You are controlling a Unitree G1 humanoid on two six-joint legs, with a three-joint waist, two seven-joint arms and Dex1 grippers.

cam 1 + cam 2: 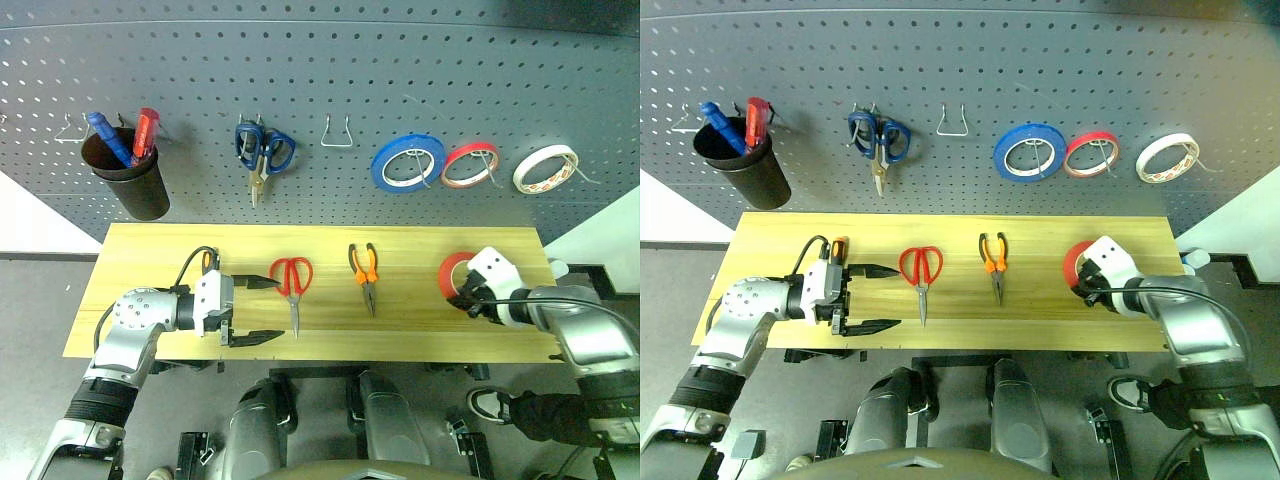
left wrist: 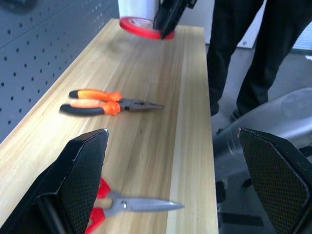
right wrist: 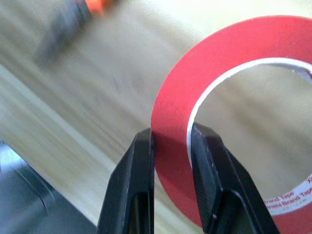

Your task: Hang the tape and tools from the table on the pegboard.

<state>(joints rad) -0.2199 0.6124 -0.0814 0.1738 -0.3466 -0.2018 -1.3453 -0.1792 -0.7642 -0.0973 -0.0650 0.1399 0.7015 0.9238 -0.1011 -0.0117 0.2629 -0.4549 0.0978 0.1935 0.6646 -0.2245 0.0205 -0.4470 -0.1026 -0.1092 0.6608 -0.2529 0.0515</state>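
My right gripper is shut on the rim of the red tape, one finger outside the ring and one inside. It holds the tape tilted over the right end of the table. The red-handled scissors and the orange-and-black pliers lie flat mid-table. My left gripper stands open and level above the table, left of the scissors. An orange-and-black handle, probably the screwdriver, peeks out behind it. The pegboard rises behind, with a bare wire hook.
On the pegboard hang a black cup holding blue and red-handled tools, blue-handled scissors, a blue roll, a red roll and a white roll. A person's dark-trousered legs stand beside the table's far end.
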